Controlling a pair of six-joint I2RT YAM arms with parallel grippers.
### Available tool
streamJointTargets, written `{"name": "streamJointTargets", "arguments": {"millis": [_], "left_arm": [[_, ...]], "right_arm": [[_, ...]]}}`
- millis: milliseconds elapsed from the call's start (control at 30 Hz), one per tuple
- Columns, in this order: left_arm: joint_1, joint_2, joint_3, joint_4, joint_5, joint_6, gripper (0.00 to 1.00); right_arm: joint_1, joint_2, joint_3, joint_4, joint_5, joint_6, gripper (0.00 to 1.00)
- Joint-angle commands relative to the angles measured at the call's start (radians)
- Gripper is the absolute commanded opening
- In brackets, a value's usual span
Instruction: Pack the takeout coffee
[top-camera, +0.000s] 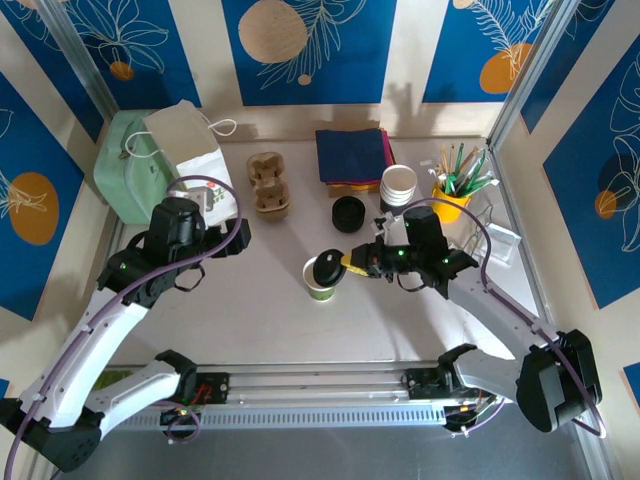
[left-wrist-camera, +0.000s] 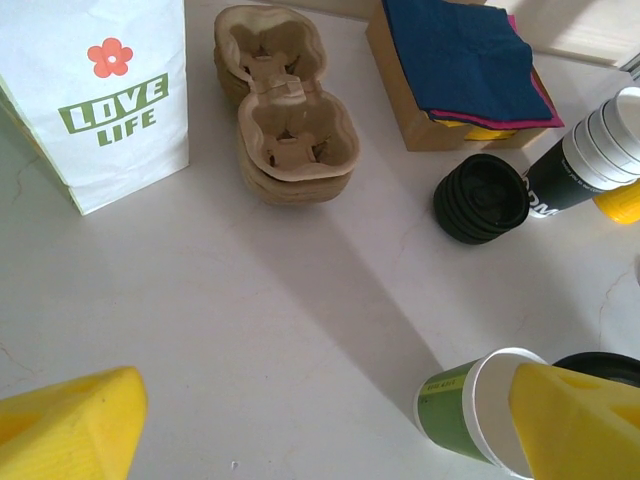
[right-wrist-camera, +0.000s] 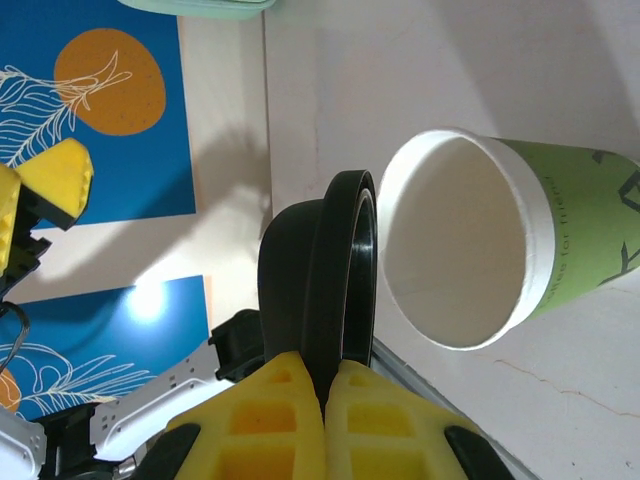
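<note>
The takeout coffee cup (top-camera: 319, 287) stands upright mid-table, olive-green sided, its white mouth open (right-wrist-camera: 470, 250). A round black lid (right-wrist-camera: 330, 270) is pinched on edge in my right gripper (right-wrist-camera: 328, 375), which is shut on it. The lid (top-camera: 327, 268) hovers over the cup's rim, with the right gripper (top-camera: 350, 263) just right of it. My left gripper (left-wrist-camera: 325, 440) is open, nothing between its yellow fingers (left-wrist-camera: 70, 430). It hangs left of the cup (left-wrist-camera: 470, 410), above bare table. From above, the left gripper (top-camera: 236, 236) sits near the paper bag.
A white "LOVE LIFE" paper bag (top-camera: 195, 150) and a green box (top-camera: 125, 165) stand back left. Pulp cup carriers (left-wrist-camera: 285, 110), a stack of black lids (left-wrist-camera: 481, 198), napkins (top-camera: 352, 155), stacked white cups (top-camera: 398, 187) and a yellow utensil holder (top-camera: 455, 200) line the back.
</note>
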Motion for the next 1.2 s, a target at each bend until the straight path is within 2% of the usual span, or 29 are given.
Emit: {"name": "streamJointTargets", "arguments": {"millis": [0,700,1167], "left_arm": [[0.008,-0.022,-0.014,0.003,0.012,-0.012,0.93],[0.007,-0.040,0.016,-0.039,-0.021,-0.011,0.95],[0.008,-0.034,0.003,-0.028,-0.023,-0.006,0.95]], "right_arm": [[-0.006,0.017,-0.018,0.052,-0.033,0.022,0.00],[-0.032,0.109,-0.031,0.093,-0.068,0.005,0.00],[-0.031,0.100,-0.024,0.059,-0.051,-0.009,0.04]]}}
